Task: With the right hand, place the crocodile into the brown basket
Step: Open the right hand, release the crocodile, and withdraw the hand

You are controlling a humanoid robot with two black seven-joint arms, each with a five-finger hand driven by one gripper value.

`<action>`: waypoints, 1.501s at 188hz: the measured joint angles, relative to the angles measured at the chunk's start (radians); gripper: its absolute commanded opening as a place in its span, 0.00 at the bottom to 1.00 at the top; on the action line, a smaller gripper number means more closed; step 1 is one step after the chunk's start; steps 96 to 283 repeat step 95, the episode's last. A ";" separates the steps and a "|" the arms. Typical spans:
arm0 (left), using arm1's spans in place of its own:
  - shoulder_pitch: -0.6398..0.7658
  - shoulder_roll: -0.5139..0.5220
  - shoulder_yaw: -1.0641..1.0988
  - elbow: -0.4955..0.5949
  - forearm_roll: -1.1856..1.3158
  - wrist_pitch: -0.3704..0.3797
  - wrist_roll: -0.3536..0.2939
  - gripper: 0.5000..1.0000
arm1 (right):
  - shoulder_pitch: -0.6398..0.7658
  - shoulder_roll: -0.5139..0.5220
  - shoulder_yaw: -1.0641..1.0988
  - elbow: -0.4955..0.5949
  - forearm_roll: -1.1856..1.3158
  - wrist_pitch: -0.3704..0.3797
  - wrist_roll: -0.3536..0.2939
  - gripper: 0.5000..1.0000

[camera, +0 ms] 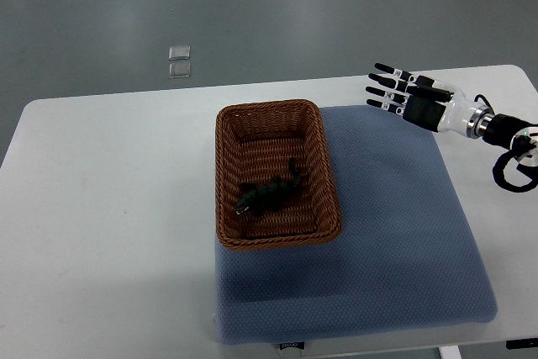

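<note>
Top view: nearest me the blue mat (395, 241) covers the white table (109, 208). On its left side sits the brown basket (225, 176), the crocodile (267, 194) lying inside. Farther right, my right hand (414, 100) hovers empty, fingers stretched straight.

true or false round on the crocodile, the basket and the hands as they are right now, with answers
1. The crocodile lies inside the brown basket. True.
2. The right hand grips the crocodile. False: its fingers are spread, it holds nothing, and it is off to the basket's right.
3. The basket rests on the blue mat. True.
4. The left hand hovers over the basket. False: no left hand is in view.
</note>
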 measured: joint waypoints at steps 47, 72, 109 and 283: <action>0.000 0.000 0.000 0.000 0.000 0.000 0.000 1.00 | -0.006 0.002 0.001 0.000 -0.005 0.013 0.006 0.86; 0.000 0.000 0.000 0.000 0.000 0.000 0.000 1.00 | -0.007 0.000 0.001 -0.001 -0.006 0.013 0.006 0.86; 0.000 0.000 0.000 0.000 0.000 0.000 0.000 1.00 | -0.007 -0.002 0.001 -0.007 -0.007 0.013 0.006 0.86; 0.000 0.000 0.000 0.000 0.000 0.000 0.000 1.00 | -0.007 -0.002 0.001 -0.007 -0.007 0.013 0.006 0.86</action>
